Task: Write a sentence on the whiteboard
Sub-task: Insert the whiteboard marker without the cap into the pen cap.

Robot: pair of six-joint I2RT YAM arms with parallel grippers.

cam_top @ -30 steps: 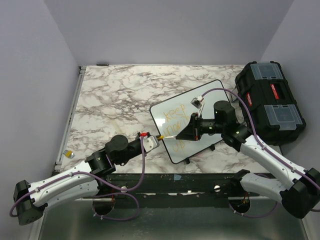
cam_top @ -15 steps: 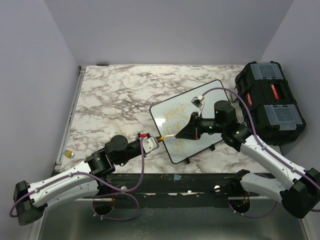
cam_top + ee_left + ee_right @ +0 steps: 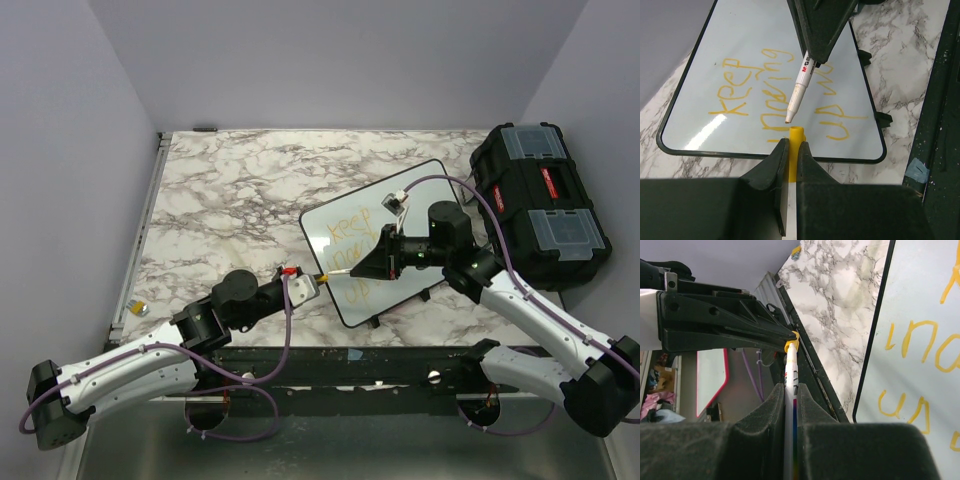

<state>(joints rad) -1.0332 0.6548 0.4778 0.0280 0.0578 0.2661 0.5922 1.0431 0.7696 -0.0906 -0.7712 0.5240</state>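
Yellow-orange words form the sentence [image 3: 775,95], "keep moving up" in three lines, on the whiteboard [image 3: 420,192]. The board sits askew on the marble surface [image 3: 230,190], near a black toolbox [image 3: 540,205]. At the board's near left edge the right claw [image 3: 790,390] is clenched on a white marker [image 3: 802,82]. Its nib is aimed at a yellow cap [image 3: 796,134] pinched in the clenched left claw [image 3: 791,149]. Nib and cap mouth look just apart, perhaps touching; the wrist view leaves that unclear. Compared with a second ago almost nothing has changed, though the left claw is maybe a shade nearer the board.
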